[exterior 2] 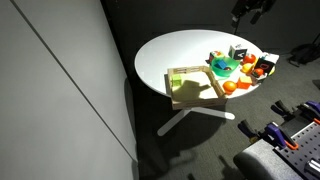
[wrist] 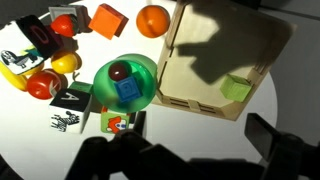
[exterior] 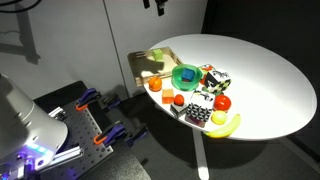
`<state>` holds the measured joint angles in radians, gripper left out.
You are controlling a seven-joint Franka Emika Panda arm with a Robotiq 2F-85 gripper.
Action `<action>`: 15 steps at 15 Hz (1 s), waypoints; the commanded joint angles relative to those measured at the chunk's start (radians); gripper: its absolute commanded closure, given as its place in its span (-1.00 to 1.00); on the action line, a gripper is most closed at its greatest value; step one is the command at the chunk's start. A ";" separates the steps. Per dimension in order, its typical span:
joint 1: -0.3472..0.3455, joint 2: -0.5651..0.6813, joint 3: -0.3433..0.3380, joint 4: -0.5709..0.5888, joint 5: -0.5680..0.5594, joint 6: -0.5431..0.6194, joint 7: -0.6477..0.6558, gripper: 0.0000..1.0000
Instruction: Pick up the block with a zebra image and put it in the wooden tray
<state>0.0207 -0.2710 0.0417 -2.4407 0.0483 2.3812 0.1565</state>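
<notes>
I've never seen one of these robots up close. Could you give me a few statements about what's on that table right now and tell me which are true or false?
1. A small green block lies inside the wooden tray. True.
2. The green bowl is empty. False: it holds a blue block and a dark red round thing.
3. The end effector is gripping a block. False: it hangs open above the table, holding nothing.
4. The orange ball rests on the table, outside the tray. True.
5. The table is square. False: it is round and white.
</notes>
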 commanded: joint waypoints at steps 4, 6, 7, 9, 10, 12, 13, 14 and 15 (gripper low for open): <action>-0.052 0.127 0.003 0.169 -0.127 -0.186 0.112 -1.00; -0.060 0.165 -0.009 0.214 -0.138 -0.235 0.115 -1.00; -0.064 0.185 -0.016 0.239 -0.141 -0.257 0.112 -1.00; -0.067 0.224 -0.033 0.284 -0.137 -0.294 0.090 -1.00; -0.068 0.245 -0.042 0.306 -0.135 -0.303 0.084 -1.00; -0.070 0.287 -0.059 0.349 -0.131 -0.322 0.075 -1.00; -0.071 0.307 -0.066 0.366 -0.130 -0.324 0.073 -1.00; -0.072 0.329 -0.074 0.384 -0.124 -0.325 0.063 -1.00; -0.074 0.349 -0.082 0.396 -0.120 -0.314 0.058 -1.00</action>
<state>-0.0443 0.0079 -0.0235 -2.1254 -0.0709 2.0974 0.2382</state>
